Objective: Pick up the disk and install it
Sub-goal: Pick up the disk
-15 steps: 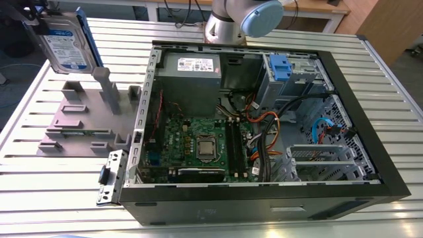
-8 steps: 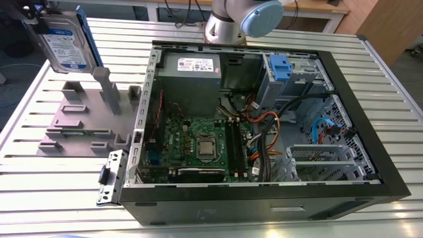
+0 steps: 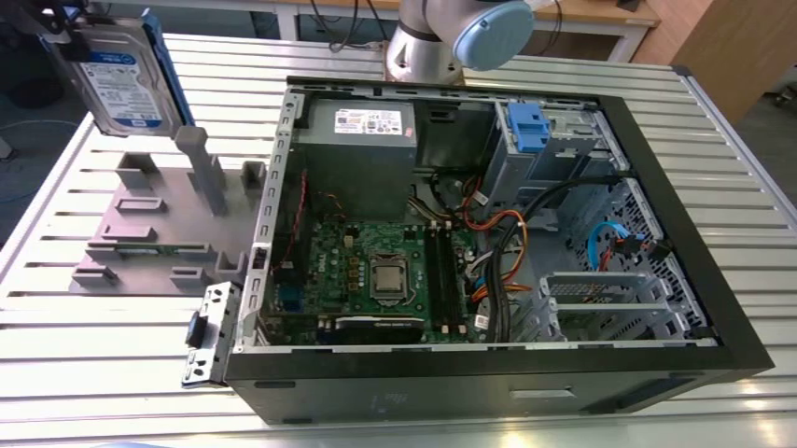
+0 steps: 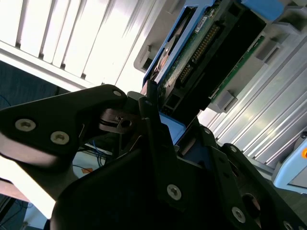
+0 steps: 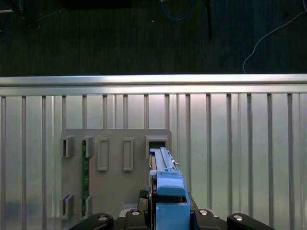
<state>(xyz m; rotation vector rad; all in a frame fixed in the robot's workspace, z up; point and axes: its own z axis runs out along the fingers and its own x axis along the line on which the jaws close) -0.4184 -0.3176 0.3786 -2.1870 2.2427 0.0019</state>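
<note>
Slatted table [image 3: 748,187] carries a grey stand [image 3: 144,219] and open computer [image 3: 436,397]. The claw [image 5: 168,215] is clamped on the disk [image 3: 122,82] over the stand.

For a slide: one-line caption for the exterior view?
Pincer grips blue-bracketed silver metal hard drive upright at grey plastic stand, beside open black computer case.

Silver-grey arm [image 3: 417,51] with pale blue joint cap [image 3: 492,33]; black claw [image 4: 165,120] plates studded with silver screws [image 4: 173,191].
</note>
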